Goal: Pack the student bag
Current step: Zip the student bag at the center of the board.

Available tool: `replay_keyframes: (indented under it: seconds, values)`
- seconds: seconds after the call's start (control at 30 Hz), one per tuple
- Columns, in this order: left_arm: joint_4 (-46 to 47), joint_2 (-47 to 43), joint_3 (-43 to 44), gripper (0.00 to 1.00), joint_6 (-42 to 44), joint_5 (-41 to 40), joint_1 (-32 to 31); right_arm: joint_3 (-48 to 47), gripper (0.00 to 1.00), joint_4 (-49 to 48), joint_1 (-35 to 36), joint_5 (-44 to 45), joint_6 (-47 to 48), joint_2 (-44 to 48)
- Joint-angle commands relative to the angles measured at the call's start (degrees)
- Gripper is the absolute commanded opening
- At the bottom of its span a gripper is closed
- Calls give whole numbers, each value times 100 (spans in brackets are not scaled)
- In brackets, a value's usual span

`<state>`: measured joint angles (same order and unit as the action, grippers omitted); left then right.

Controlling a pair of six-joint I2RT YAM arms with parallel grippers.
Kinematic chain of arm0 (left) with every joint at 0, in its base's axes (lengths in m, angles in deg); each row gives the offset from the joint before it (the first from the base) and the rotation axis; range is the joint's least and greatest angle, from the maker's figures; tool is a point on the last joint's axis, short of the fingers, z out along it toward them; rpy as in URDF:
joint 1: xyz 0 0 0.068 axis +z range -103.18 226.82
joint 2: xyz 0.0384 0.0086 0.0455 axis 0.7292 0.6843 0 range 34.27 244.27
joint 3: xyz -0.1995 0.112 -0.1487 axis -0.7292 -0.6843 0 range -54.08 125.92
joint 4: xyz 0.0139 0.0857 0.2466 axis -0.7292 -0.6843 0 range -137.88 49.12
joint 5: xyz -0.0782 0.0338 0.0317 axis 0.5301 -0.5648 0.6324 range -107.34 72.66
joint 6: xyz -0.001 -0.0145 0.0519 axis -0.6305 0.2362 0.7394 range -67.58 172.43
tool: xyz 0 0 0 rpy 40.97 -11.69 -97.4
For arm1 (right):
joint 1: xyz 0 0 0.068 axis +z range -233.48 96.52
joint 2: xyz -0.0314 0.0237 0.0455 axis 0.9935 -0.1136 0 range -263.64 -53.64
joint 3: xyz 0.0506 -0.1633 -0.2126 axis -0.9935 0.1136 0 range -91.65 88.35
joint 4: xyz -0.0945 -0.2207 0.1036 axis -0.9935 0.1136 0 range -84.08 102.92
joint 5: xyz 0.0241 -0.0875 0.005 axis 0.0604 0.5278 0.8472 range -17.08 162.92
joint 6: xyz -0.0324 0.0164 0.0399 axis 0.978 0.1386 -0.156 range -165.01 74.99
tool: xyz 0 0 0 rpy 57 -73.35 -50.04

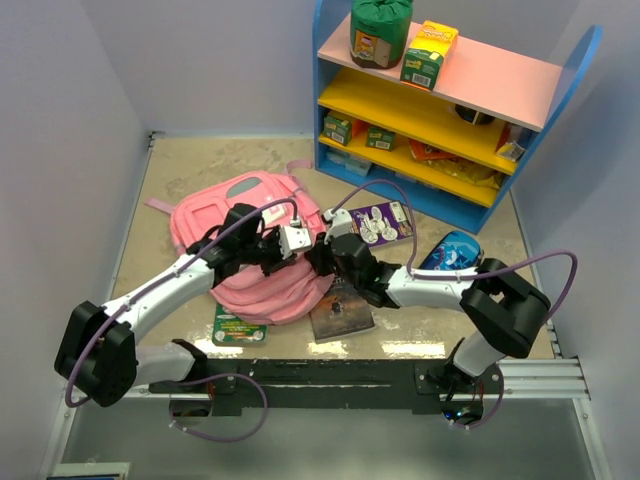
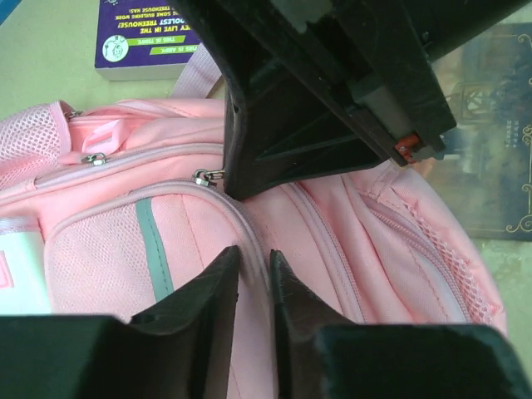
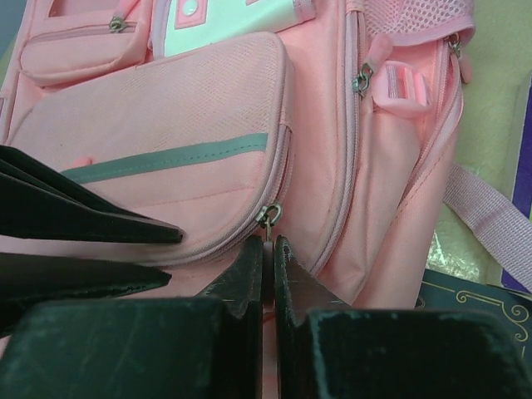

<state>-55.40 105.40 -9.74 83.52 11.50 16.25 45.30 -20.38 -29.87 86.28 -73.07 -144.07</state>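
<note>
The pink student bag [image 1: 262,297] lies flat on the left part of the table, front pockets up. My right gripper [image 1: 324,251] is shut on the metal zipper pull [image 3: 268,218] of the lower front pocket [image 3: 166,141]; its jaws [image 3: 268,246] pinch the tab just below the slider. My left gripper [image 1: 291,243] is right beside it, shut on the zipper seam of the same pocket [image 2: 254,259], with pink fabric between its jaws. The left gripper's fingers [image 3: 125,226] show at the left of the right wrist view. The bag's zippers look closed.
A purple book [image 1: 385,222] lies right of the bag, a dark book [image 1: 342,312] at its near edge, a green booklet [image 1: 238,328] near the left arm, and a blue pouch [image 1: 450,250] on the right. A blue shelf unit [image 1: 440,110] with goods stands behind.
</note>
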Motion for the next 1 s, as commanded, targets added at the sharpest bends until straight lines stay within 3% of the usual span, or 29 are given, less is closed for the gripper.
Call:
replay_keyframes:
  seconds: [0.0, 0.17, 0.33, 0.43, 0.7, 0.97]
  values:
    - [55, 23, 172, 19, 265, -353, -28, -222, 0, -217, 212, -238, -34, 114]
    - [-435, 50, 294, 10, 599, -309, -37, -283, 0, -86, 194, -300, 98, 140]
    - [-815, 76, 497, 9, 697, -370, -160, -538, 0, 81, 186, -405, 248, 61]
    - [-920, -3, 462, 0, 775, -371, -204, -512, 0, 117, 159, -282, 292, 69]
    - [-2431, -293, 699, 0, 1898, 1113, -204, -1039, 0, 548, -139, -194, 669, -106]
    - [-3635, -407, 804, 0, 2919, 1597, -204, -1241, 0, 275, -184, -607, 670, -404]
